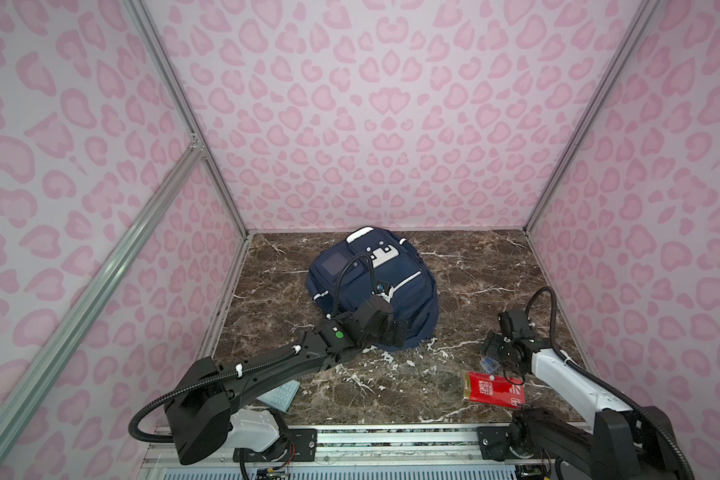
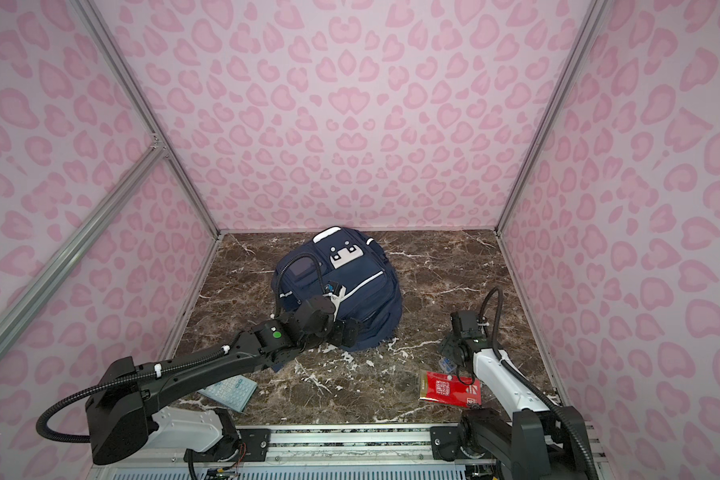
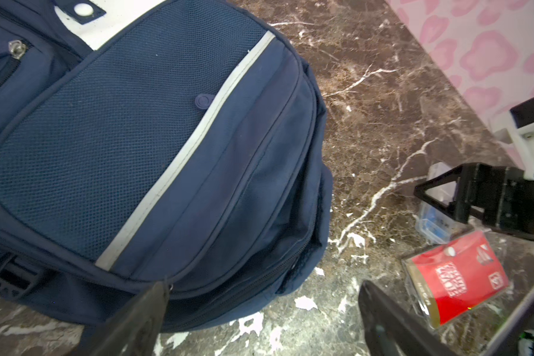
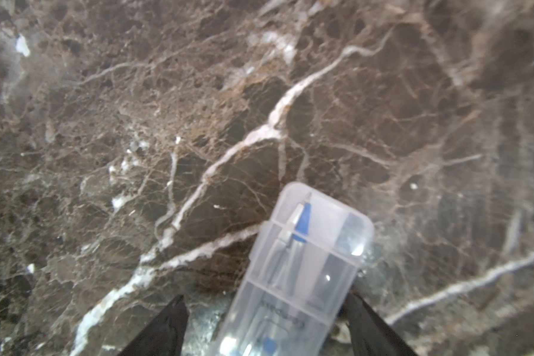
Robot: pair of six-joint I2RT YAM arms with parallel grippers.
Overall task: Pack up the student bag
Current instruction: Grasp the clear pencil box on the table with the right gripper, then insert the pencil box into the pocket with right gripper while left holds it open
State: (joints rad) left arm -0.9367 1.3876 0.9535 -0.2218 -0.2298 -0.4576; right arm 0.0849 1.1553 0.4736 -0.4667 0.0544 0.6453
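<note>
The student bag (image 1: 412, 291) (image 2: 371, 291), a navy backpack with white stripes, lies flat at the middle back of the marble table. My left gripper (image 1: 393, 332) (image 2: 348, 332) hovers open at its near edge. In the left wrist view the bag (image 3: 136, 138) fills the frame and the left gripper (image 3: 262, 289) holds nothing; one fingertip (image 3: 159, 292) is over the bag's near edge. My right gripper (image 1: 491, 351) (image 4: 265, 297) straddles a clear plastic case (image 4: 302, 246) (image 1: 488, 365) holding a blue compass. One finger touches the case and a gap shows on the other side.
A red packet (image 1: 495, 386) (image 3: 457, 283) lies just in front of the clear case at the right front. A pale calculator (image 1: 281, 392) (image 2: 229, 390) sits partly under the left arm at the front. Pink patterned walls close in three sides.
</note>
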